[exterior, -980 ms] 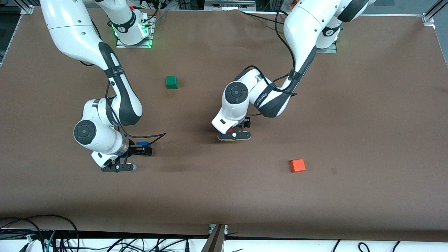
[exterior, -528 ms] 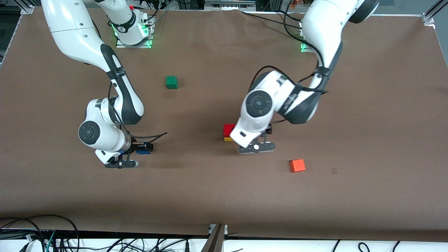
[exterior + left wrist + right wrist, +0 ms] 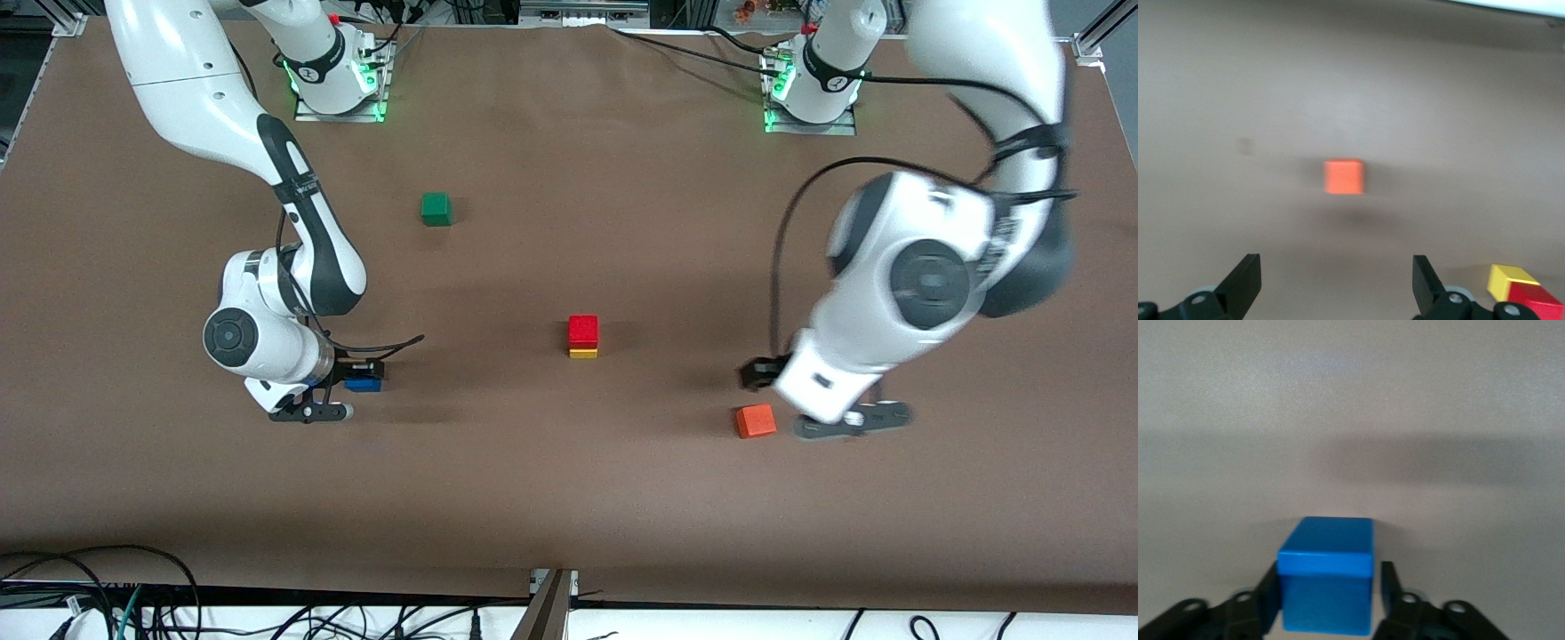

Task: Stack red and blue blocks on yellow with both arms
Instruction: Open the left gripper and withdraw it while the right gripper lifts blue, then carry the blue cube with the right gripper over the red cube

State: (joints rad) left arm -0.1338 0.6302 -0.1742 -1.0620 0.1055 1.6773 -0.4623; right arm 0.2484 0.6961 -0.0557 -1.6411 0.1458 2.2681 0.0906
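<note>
Right gripper (image 3: 1328,600) was still closing its fingers on the blue block (image 3: 1327,583), at nine o'clock from the stack. Left gripper (image 3: 1337,283) hung wide open and empty by the orange-red cube (image 3: 756,420). Red block (image 3: 583,331) sat on yellow (image 3: 583,354); an off-centre blue could have toppled it.

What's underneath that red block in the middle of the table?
The red block sits on a yellow block. Only the yellow one's side edge shows; its top is covered.
</note>
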